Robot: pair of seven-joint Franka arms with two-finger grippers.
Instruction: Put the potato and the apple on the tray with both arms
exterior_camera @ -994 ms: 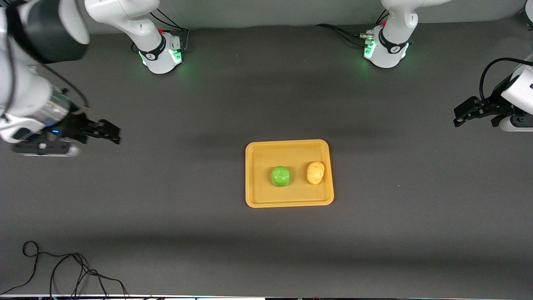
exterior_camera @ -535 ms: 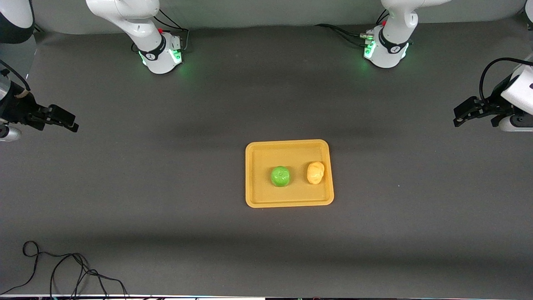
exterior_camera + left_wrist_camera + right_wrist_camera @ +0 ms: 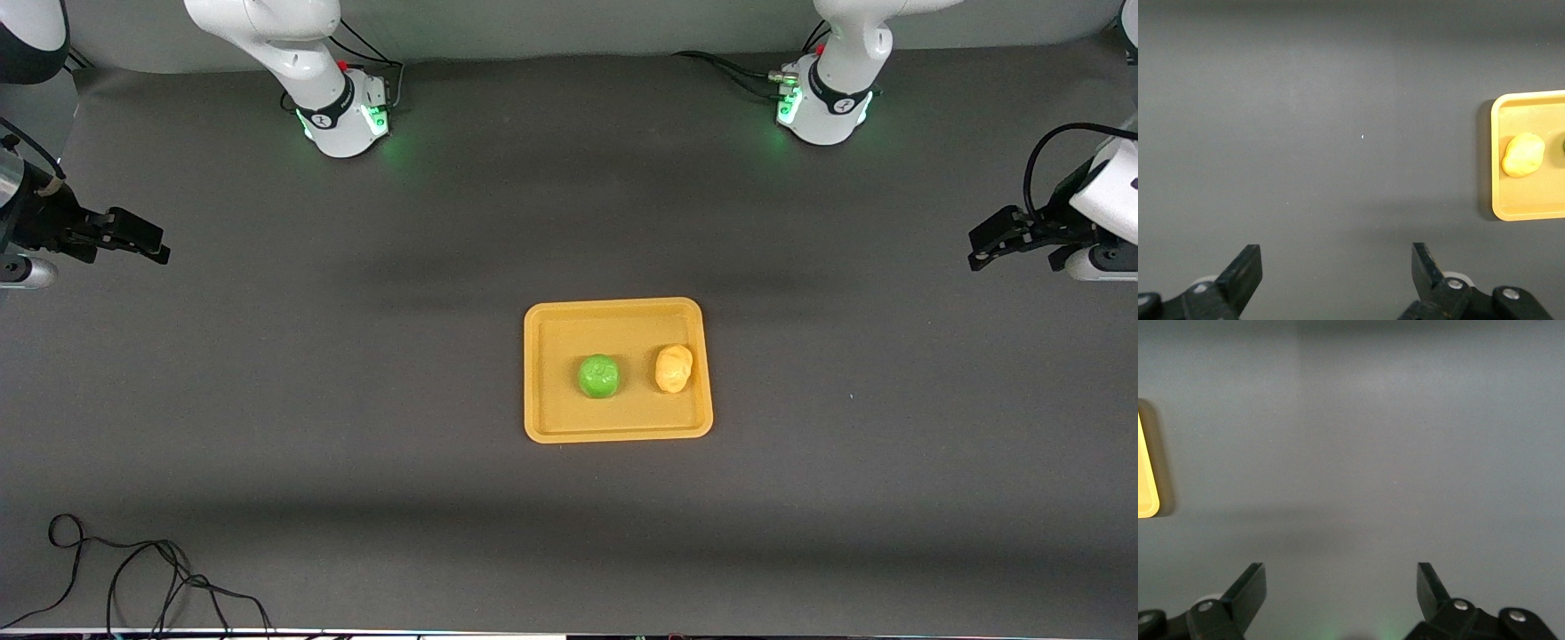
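The orange-yellow tray [image 3: 551, 418] lies mid-table. The green apple [image 3: 599, 376] and the tan potato [image 3: 673, 368] rest on it side by side, the potato toward the left arm's end. My left gripper [image 3: 989, 247] is open and empty, up over the bare table at the left arm's end. My right gripper [image 3: 142, 240] is open and empty, up over the table at the right arm's end. The left wrist view shows the potato [image 3: 1523, 154] on the tray [image 3: 1525, 210] and its gripper [image 3: 1337, 257] open. The right wrist view shows a tray corner [image 3: 1145, 487] and its gripper [image 3: 1340, 577] open.
A loose black cable [image 3: 133, 578] lies near the table's front edge at the right arm's end. The two arm bases [image 3: 342, 111] [image 3: 822, 102] stand along the table's edge farthest from the front camera.
My right gripper has drawn back from the table's middle toward the right arm's end and risen a little. My left arm, the tray, the apple and the potato have not moved.
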